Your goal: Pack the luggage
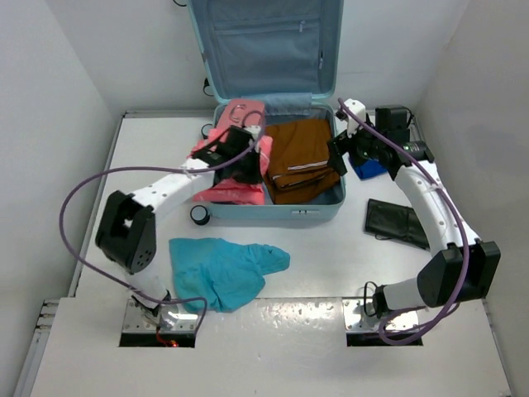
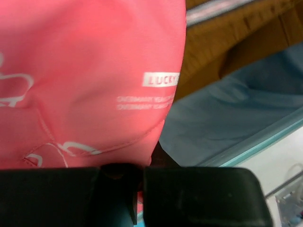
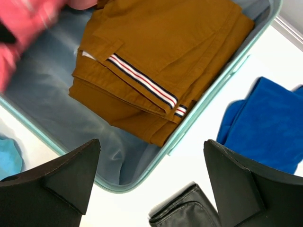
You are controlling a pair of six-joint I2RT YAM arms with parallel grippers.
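Observation:
The luggage (image 1: pixel 281 212) lies open at the back of the table with its lid (image 1: pixel 264 41) upright. Folded brown trousers (image 1: pixel 302 157) fill its right half. A pink garment (image 1: pixel 235 192) with white print lies in the left half. My left gripper (image 1: pixel 240 157) hovers over that half, shut on the pink garment (image 2: pixel 85 80), whose cloth runs in between the jaws (image 2: pixel 139 189). My right gripper (image 1: pixel 339 157) hangs at the luggage's right rim (image 3: pixel 208 99), open with nothing between its fingers (image 3: pixel 151 146). The trousers (image 3: pixel 161 61) lie below and ahead of it.
A teal shirt (image 1: pixel 223 269) lies crumpled on the table in front of the luggage. A blue cloth (image 1: pixel 368 168) and a black pouch (image 1: pixel 397 222) sit to the right of it. White walls close in the table on three sides.

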